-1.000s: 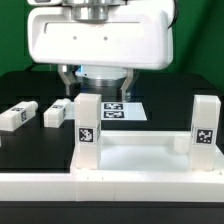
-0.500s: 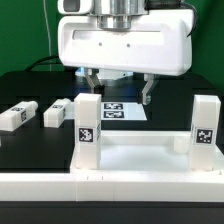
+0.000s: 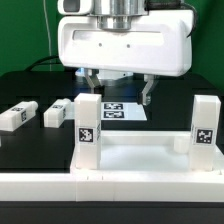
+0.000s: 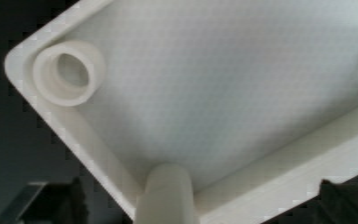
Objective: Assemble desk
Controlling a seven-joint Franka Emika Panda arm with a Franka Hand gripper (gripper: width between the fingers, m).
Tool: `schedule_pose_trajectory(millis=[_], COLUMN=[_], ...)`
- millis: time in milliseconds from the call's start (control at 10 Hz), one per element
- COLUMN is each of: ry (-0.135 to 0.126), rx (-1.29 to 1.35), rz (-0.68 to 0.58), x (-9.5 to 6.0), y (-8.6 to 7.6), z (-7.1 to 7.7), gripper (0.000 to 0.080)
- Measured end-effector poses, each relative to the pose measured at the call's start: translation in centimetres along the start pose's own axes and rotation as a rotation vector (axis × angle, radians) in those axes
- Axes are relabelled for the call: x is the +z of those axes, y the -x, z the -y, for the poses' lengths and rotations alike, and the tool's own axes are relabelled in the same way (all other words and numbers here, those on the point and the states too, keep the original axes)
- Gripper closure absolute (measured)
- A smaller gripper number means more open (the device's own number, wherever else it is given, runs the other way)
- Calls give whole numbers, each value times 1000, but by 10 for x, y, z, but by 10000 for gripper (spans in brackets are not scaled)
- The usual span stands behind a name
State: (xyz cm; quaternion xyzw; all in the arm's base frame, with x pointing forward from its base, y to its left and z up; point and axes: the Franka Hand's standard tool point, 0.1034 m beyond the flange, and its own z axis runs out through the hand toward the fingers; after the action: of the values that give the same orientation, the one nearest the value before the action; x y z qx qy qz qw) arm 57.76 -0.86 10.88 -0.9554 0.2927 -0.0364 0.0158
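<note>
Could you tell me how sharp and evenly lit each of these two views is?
Exterior view: evenly lit, the desk top and its tagged legs crisp, no glare. Wrist view: soft throughout, taken very close; the corner socket is legible.

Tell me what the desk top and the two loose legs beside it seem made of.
Desk top: probably moulded white plastic, smooth and matte, judging by its rounded rim and cast corner socket. Loose legs: seemingly the same white plastic, with matching even colour and dull sheen.
</note>
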Motion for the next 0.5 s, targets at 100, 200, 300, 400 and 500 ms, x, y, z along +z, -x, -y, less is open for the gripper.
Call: schedule_pose_trajectory(millis=[100, 200, 300, 400, 500], ry=[-11, -22, -18, -19, -19], rx=[45, 109, 113, 109, 110], rz=[-2, 4, 9, 7, 8], x=[1, 5, 7, 7, 7], y=[2, 9, 12, 11, 11], z=[-2, -10, -11, -9, -10], gripper=[150, 150, 150, 150, 150])
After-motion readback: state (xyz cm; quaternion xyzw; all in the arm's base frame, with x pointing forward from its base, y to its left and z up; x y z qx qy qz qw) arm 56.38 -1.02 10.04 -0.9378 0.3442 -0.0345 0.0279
